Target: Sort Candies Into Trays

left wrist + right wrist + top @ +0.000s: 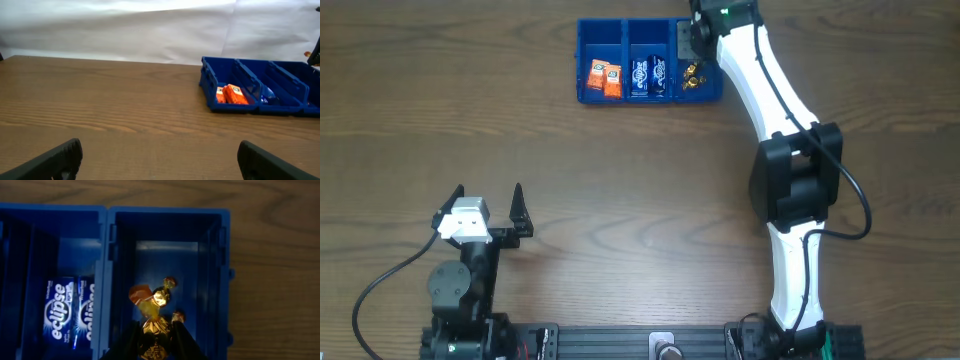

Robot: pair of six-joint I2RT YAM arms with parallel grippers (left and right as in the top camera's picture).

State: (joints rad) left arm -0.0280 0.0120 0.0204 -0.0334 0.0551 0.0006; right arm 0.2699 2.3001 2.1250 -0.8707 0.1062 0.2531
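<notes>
A blue three-compartment tray point(581, 60) stands at the table's far side. Its left bin holds orange candies point(603, 78), its middle bin blue mint packs point(650, 75), and its right bin gold-wrapped candies point(693, 75). My right gripper point(156, 342) hangs over the right bin point(215, 280), shut on a gold-wrapped candy point(155, 329). More gold candies point(149, 297) lie on the bin floor just beyond it, with the blue packs point(67, 310) in the neighbouring bin. My left gripper point(488, 205) stands open near the front left, holding nothing. From there the tray point(207, 85) and orange candies point(231, 94) show far off.
Bare wooden tabletop point(620, 200) stretches between the tray and the arm bases. A white backdrop point(125, 30) rises behind the table's far edge.
</notes>
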